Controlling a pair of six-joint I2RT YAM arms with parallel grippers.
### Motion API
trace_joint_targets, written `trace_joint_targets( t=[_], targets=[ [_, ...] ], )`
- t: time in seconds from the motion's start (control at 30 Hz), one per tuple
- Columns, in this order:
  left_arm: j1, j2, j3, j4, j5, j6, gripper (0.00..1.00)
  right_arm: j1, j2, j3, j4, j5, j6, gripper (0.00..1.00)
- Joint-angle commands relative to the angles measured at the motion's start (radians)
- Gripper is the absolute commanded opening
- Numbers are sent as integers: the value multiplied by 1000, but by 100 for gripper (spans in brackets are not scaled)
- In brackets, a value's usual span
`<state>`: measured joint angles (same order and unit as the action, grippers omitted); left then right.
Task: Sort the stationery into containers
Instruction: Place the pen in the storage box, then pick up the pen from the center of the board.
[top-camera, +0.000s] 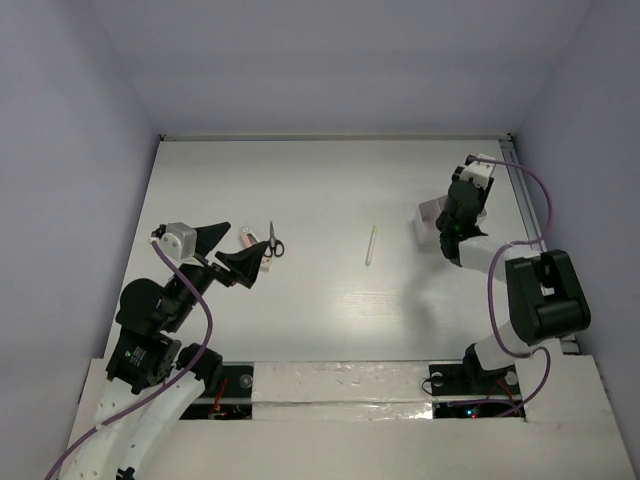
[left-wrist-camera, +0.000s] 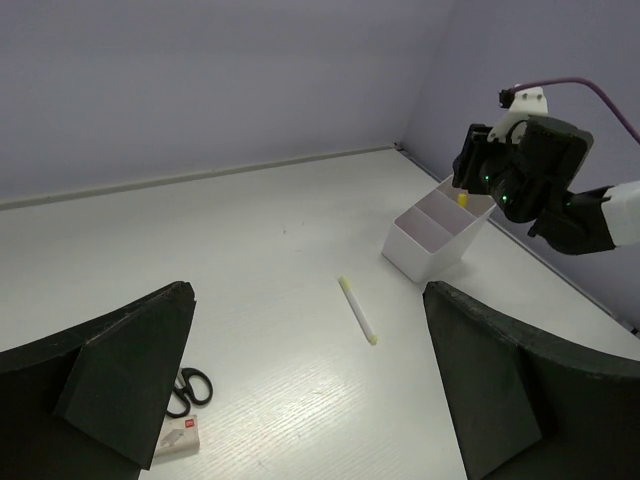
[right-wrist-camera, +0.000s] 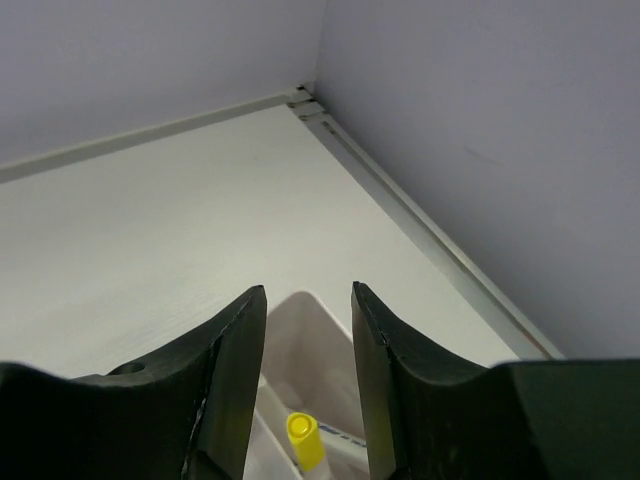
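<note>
Hovering over box (left-wrist-camera: 437, 245) by right table (top-camera: 300, 180) edge, right pincer (right-wrist-camera: 307, 290) apart; left pincer (left-wrist-camera: 307, 290) apart, loose pen (top-camera: 371, 245) mid-table.

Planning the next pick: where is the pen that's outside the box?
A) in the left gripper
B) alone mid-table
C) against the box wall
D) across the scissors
B: the pen lies alone on the table, well apart from the scissors and the box.

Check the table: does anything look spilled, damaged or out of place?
Nothing spilled or damaged. Only unsorted items lie loose outside the translucent white compartmented box: a thin white yellow-tipped pen mid-table, and small black-handled scissors beside a tiny pale block near the left arm.
</note>
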<state>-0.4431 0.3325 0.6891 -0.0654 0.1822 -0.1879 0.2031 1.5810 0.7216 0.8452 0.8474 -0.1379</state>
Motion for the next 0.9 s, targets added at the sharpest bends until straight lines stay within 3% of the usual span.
trace_joint_targets(
  t=[0.0, 0.2, 0.43, 0.87],
  targets=[
    [4, 11, 39, 41, 5, 5, 99, -5, -107, 73, -216, -121, 188, 46],
    [4, 25, 39, 41, 7, 5, 99, 115, -185, 107, -510, -295, 356, 46],
    [4, 43, 39, 41, 8, 5, 99, 268, -156, 179, -816, -530, 492, 48],
    [32, 63, 38, 47, 23, 4, 99, 312, 71, 243, -865, -742, 580, 50]
  ],
)
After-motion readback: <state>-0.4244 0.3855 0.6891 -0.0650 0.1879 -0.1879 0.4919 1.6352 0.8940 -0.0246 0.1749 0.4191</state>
